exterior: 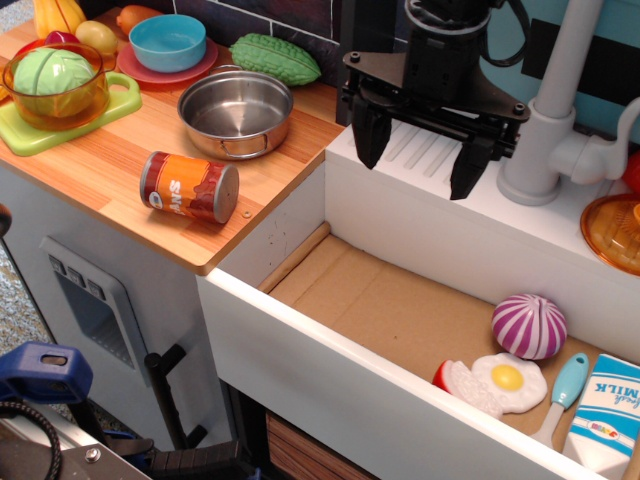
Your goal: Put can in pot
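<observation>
The can (190,187) lies on its side on the wooden counter (100,170), near the counter's front right edge, with its orange and dark red label facing up. The shiny steel pot (236,112) stands empty just behind it, further back on the counter. My black gripper (420,160) hangs open and empty over the white back rim of the sink, to the right of the pot and the can and well apart from both.
A blue bowl (168,42) on a red plate, a green bumpy gourd (275,58) and an amber bowl holding a cabbage (55,80) stand at the counter's back. The sink (390,310) holds an onion, a fried egg and a milk carton. A white tap (560,110) stands right of the gripper.
</observation>
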Controlling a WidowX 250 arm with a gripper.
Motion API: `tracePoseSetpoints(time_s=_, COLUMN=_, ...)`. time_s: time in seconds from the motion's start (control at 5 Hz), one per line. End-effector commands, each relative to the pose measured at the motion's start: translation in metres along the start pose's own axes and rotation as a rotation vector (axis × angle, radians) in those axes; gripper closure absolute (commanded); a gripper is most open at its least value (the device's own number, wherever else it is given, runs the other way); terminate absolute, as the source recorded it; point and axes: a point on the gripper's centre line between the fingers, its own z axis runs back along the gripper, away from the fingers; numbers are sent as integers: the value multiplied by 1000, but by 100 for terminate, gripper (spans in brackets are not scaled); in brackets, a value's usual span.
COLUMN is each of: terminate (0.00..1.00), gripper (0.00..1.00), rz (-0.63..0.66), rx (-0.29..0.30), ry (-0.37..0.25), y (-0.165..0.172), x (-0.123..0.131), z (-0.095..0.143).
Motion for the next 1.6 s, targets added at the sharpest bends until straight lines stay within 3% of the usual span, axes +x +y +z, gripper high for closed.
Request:
tracePoseSetpoints(time_s=0.0, terminate=0, gripper=0, rz=0, rx=0, ry=0, y=0, x=0, z=0)
tracePoseSetpoints(time_s=0.2, terminate=0, gripper=0, rz=-274, rx=119, ry=-35, y=31, x=-5, z=1)
tracePoseSetpoints(time_s=0.6, terminate=0, gripper=0, rz=-800, rx=194, ry=-57, y=131, x=-20, z=10)
tracePoseSetpoints(time_s=0.8, terminate=0, gripper=0, rz=-1013, rx=198, ry=-106, y=167, x=-20, z=4)
tracePoseSetpoints(time_s=1.0, terminate=0, gripper=0, rz=-1061, rx=169, ry=-158, y=178, x=-20, z=-13)
tracePoseSetpoints(time_s=1.4, terminate=0, gripper=0, rz=-1081, rx=71, ry=-191, y=179, x=-9, z=-43)
